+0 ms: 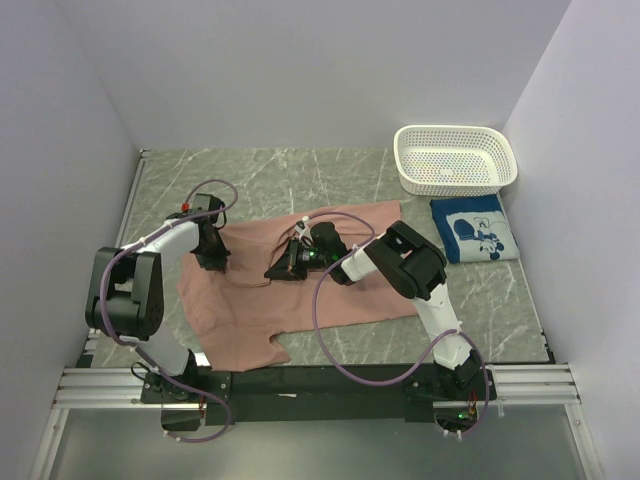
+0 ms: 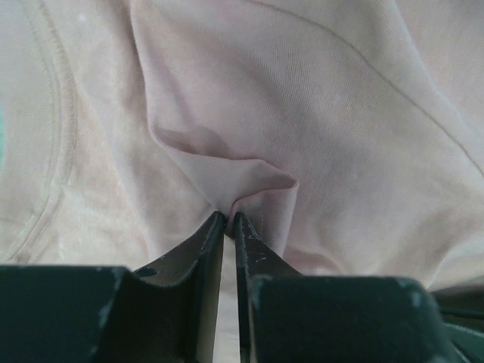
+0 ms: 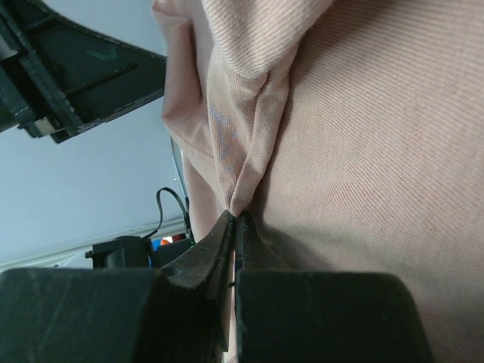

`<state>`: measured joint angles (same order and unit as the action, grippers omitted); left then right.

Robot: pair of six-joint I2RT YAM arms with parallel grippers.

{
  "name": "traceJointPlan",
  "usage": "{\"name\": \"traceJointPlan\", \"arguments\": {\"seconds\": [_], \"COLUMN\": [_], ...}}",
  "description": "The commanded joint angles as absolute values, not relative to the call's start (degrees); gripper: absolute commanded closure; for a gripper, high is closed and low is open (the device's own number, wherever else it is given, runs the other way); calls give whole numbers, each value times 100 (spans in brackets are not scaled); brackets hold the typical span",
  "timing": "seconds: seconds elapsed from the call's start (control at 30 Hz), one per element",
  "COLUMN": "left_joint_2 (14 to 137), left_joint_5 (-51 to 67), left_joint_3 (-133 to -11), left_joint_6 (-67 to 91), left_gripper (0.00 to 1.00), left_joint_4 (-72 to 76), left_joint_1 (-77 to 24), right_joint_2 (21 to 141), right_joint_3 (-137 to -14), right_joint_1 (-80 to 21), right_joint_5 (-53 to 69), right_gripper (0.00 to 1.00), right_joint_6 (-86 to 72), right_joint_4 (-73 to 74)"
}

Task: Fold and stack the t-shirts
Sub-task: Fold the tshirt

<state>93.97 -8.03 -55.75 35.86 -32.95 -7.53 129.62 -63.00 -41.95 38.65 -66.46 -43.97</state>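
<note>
Top: pink tee (image 1: 300,300) lies spread on desk (image 1: 330,175) under both hands. L hand (image 1: 212,255) is at its left edge, R hand (image 1: 283,268) mid-shirt. Blue tee (image 1: 475,230) sits folded, well right of R hand, beside basket (image 1: 455,160).
L wrist: L hand (image 2: 228,219) clamped on a pink fold.
R wrist: R hand (image 3: 234,219) clamped on a pink ridge.

Top cam overhead; wrist cams close; all share pink tee (image 1: 260,312)

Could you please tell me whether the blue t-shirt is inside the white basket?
No, the blue t-shirt lies folded on the table beside the white basket.
</note>
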Motion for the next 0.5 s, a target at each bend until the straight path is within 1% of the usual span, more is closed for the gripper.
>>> {"name": "traceJointPlan", "arguments": {"seconds": [0.0,0.07,0.3,0.33,0.4,0.43,0.47], "left_joint_2": [9036,8974,9000,8991,8974,8965,8939], "left_joint_5": [-949,-967,-870,-870,-888,-896,-914], "left_joint_3": [-5643,-5608,-5599,-5599,-5599,-5599,-5599], "left_joint_6": [3647,3647,3665,3665,3674,3683,3709], "left_gripper": [82,81,84,90,91,94,95], "left_joint_4": [-3516,-3533,-3560,-3577,-3612,-3638,-3665], "left_joint_1": [-791,-791,-791,-791,-791,-791,-791], "right_joint_2": [13131,13131,13192,13192,13175,13175,13166], "right_joint_3": [-6416,-6425,-6434,-6434,-6442,-6442,-6442], "right_joint_1": [-4166,-4175,-4166,-4166,-4175,-4175,-4175], "right_joint_5": [3806,3806,3832,3832,3832,3832,3832], "right_gripper": [100,100,100,100,100,100,100], "right_joint_6": [-6530,-6530,-6548,-6557,-6530,-6522,-6521], "right_joint_4": [-4421,-4403,-4403,-4403,-4377,-4368,-4359]}}
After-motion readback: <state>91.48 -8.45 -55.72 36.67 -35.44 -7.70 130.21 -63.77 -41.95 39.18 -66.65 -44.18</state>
